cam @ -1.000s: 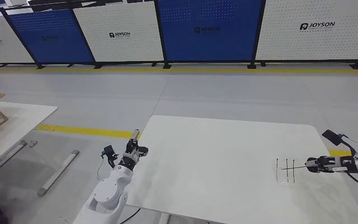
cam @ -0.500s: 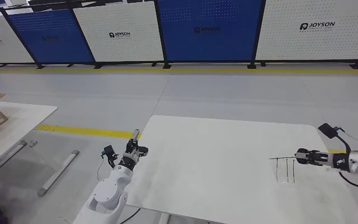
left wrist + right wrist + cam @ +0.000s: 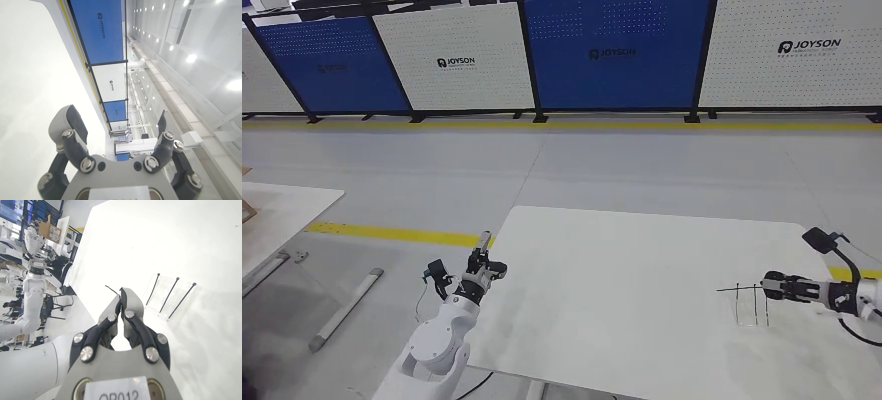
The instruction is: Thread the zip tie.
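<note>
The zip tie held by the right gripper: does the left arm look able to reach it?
Likely not from there. The left gripper is open at one table edge; the right gripper holds the zip tie near the opposite edge. Nothing stands between them, only distance.

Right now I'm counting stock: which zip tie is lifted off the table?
The zip tie clamped in the right gripper, its thin end poking out in front. The other three lie side by side on the clear sheet.
</note>
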Tool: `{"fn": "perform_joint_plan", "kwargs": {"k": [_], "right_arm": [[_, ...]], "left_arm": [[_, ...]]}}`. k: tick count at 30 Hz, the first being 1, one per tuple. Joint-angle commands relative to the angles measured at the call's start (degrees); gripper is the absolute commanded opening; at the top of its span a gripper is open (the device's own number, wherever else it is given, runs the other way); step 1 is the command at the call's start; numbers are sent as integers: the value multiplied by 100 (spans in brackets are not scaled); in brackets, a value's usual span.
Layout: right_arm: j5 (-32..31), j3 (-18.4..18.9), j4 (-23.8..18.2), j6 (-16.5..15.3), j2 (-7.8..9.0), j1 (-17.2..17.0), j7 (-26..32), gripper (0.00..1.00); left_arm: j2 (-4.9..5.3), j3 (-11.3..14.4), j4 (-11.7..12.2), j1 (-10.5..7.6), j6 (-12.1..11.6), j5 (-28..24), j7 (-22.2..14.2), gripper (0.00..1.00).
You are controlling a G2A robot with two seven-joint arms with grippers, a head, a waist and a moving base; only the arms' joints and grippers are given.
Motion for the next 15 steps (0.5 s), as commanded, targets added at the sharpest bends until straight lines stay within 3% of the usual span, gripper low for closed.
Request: {"fn": "perform_joint_plan", "kwargs": {"k": [1,4,12,15], "right_arm": [[0,0,0,0,0,0,0,0],[104,7,-271,0,-13,-135,-165,0],[261,182,-1392,0,-32,-575,310,0],[157,74,-1874,0,-75,-674,644,0]], "left_arm": [[0,0,0,0,0,0,0,100],[0,0,0,0,0,0,0,100],[0,0,0,0,0,0,0,100],[0,0,0,0,0,0,0,100]]}}
